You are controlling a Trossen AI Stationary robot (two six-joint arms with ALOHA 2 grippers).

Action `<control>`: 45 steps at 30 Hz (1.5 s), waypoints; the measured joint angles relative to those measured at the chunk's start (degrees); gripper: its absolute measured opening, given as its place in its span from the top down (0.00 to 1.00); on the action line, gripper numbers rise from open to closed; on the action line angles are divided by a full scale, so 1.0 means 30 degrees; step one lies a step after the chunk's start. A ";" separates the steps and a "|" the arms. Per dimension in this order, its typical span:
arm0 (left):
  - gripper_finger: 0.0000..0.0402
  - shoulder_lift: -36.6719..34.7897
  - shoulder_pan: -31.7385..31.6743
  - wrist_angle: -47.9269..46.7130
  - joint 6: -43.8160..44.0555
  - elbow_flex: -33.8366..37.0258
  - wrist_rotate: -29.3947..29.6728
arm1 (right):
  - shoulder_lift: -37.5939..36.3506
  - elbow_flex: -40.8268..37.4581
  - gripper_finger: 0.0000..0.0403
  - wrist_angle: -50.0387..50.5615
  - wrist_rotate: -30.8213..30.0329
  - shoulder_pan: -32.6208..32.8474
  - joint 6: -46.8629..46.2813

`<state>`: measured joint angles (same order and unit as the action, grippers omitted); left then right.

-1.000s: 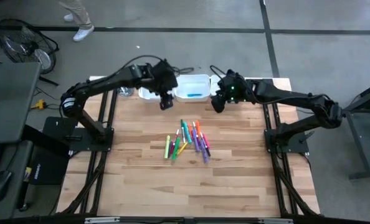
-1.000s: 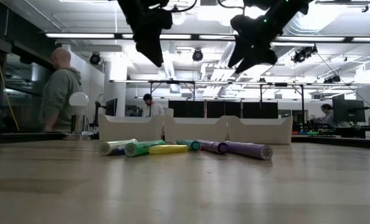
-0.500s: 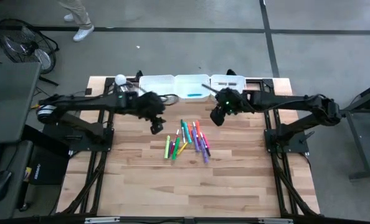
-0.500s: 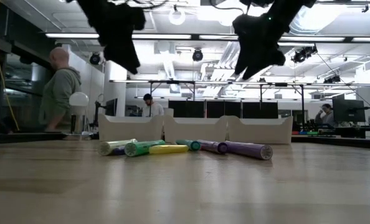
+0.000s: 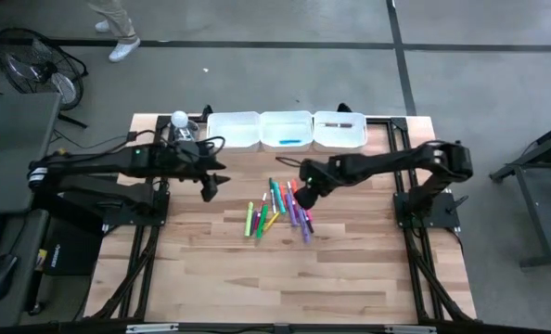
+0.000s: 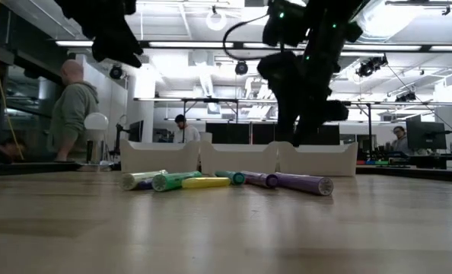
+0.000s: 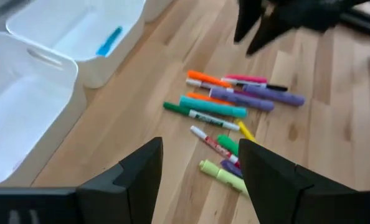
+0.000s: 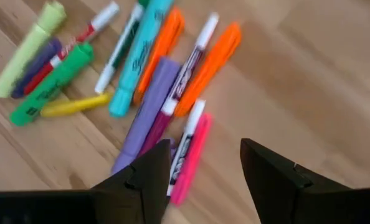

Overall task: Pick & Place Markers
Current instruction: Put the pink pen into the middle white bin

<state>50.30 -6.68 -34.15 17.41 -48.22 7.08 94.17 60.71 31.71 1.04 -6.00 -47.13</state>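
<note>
Two sets of fingers spread and empty over the worktop (image 5: 350,269), right gripper (image 5: 305,197) nearer, right above the markers (image 5: 280,209) heaped mid-table, left gripper (image 5: 209,188) well aside.

Green, yellow, orange, teal, purple and pink markers (image 5: 280,208) lie on pale wood-grain table (image 5: 350,269) near white trays (image 5: 233,131).

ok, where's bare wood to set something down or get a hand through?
Free: the near half of the table, below the marker pile, and the side strips flanking the pile.
Crowded: the pile itself, with the right tool over it, the left tool beside it, and the three white trays lining the far edge.
</note>
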 joint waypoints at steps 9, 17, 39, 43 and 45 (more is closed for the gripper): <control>0.49 -0.0372 -0.0007 -0.0076 -0.1176 0.0011 -0.0295 | 0.2286 0.0000 0.55 -0.0068 0.1220 0.0759 -0.1716; 0.49 -0.0372 -0.0015 -0.0094 -0.1716 0.0011 -0.0524 | 0.2939 0.0000 0.55 0.0027 0.0412 0.0794 -0.1840; 0.49 -0.0357 -0.0015 -0.0111 -0.1786 0.0011 -0.0399 | 0.4510 0.0131 0.55 0.0347 -0.2297 0.2579 -0.2216; 0.49 -0.0357 -0.0015 -0.0104 -0.1786 0.0011 -0.0367 | 0.4453 0.0156 0.55 0.1517 -0.2654 0.2468 -0.1974; 0.49 -0.0357 -0.0015 -0.0111 -0.1779 0.0011 -0.0317 | 0.4446 0.0160 0.55 0.1935 -0.2230 0.2303 -0.1664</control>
<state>49.23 -6.72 -34.48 12.08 -48.18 6.13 107.50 61.19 37.52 -5.65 0.91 -52.13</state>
